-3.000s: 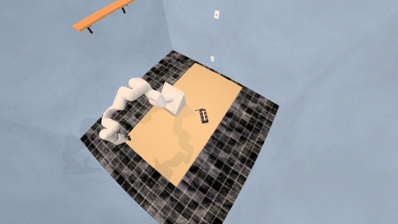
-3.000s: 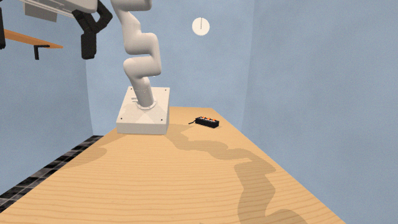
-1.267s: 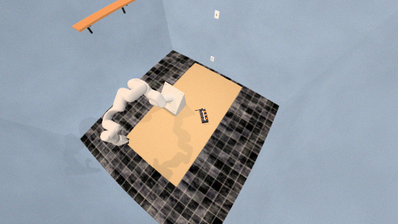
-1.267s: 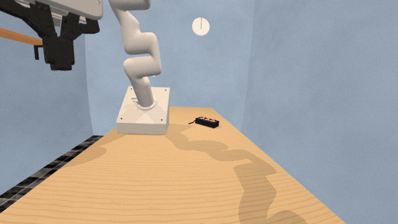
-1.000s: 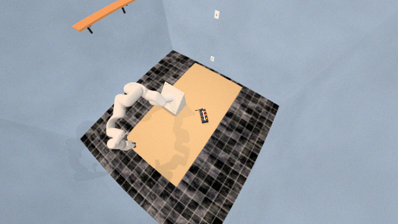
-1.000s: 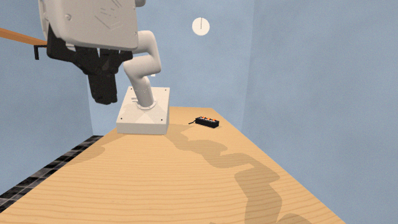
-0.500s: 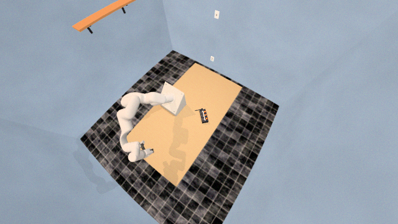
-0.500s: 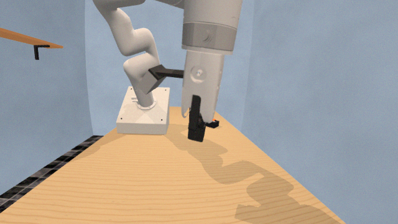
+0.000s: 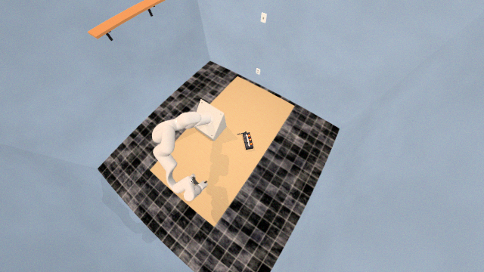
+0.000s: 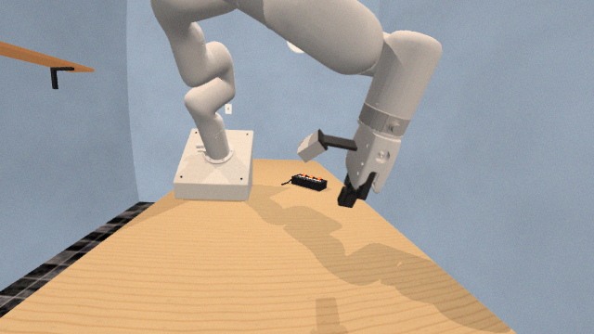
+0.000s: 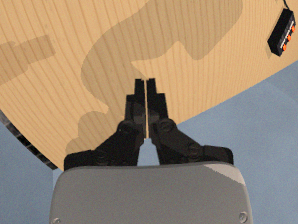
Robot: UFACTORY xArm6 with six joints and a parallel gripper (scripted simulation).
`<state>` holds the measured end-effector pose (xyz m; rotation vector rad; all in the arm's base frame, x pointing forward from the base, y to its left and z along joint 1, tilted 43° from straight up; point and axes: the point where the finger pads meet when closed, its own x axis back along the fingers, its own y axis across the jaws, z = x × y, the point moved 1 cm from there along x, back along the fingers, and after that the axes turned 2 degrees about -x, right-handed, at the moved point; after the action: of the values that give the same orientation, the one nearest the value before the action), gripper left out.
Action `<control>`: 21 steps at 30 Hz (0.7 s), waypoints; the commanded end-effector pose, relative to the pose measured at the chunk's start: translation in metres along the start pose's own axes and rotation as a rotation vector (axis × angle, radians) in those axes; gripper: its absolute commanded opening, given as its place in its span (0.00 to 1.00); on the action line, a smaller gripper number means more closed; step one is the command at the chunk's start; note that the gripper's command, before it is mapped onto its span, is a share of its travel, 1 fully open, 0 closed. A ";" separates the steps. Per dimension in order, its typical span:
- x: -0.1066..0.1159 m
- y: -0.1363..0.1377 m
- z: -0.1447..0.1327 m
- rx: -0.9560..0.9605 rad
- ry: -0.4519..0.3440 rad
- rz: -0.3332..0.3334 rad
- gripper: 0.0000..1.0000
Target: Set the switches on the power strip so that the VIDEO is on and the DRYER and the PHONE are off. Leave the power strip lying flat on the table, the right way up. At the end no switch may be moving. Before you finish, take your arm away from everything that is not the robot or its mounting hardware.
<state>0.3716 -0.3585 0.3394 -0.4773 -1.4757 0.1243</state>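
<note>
The black power strip (image 9: 248, 140) lies flat on the wooden table, right of the arm's base, with a row of small orange-red switches on top. It also shows in the exterior view (image 10: 309, 182) and at the upper right of the wrist view (image 11: 282, 30). The switch labels and positions are too small to read. My gripper (image 10: 350, 197) is shut and empty, held in the air above the table, well short of the strip. In the wrist view its black fingers are pressed together. In the top view it (image 9: 202, 184) hangs over the table's near end.
The white arm base (image 10: 214, 165) stands on the table to the left of the strip. The table's right edge (image 10: 399, 232) runs close beside my gripper. A wooden shelf (image 9: 121, 17) hangs on the left wall. Dark tiled floor surrounds the table.
</note>
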 end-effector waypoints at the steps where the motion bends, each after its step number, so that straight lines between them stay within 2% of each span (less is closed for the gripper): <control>1: -0.024 0.047 -0.038 0.060 0.045 0.001 0.00; 2: -0.024 0.047 -0.038 0.060 0.045 0.001 0.00; 3: -0.035 0.076 -0.051 0.111 0.076 0.013 0.00; 4: -0.040 0.086 -0.058 0.111 0.076 0.013 0.00; 6: -0.041 0.089 -0.060 0.111 0.076 0.013 0.00; 7: -0.053 0.120 -0.071 0.163 0.106 0.031 0.00; 8: -0.057 0.131 -0.077 0.163 0.106 0.031 0.00; 12: -0.058 0.133 -0.079 0.163 0.106 0.031 0.00; 13: -0.075 0.179 -0.093 0.215 0.132 0.056 0.00; 16: -0.075 0.179 -0.093 0.215 0.132 0.056 0.00; 17: -0.087 0.213 -0.099 0.265 0.155 0.086 0.00; 18: -0.092 0.224 -0.102 0.265 0.155 0.086 0.00; 20: -0.092 0.224 -0.102 0.265 0.155 0.086 0.00; 21: -0.105 0.259 -0.104 0.314 0.175 0.120 0.00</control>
<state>0.4951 -0.2247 0.1766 -0.3287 -1.2743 0.3244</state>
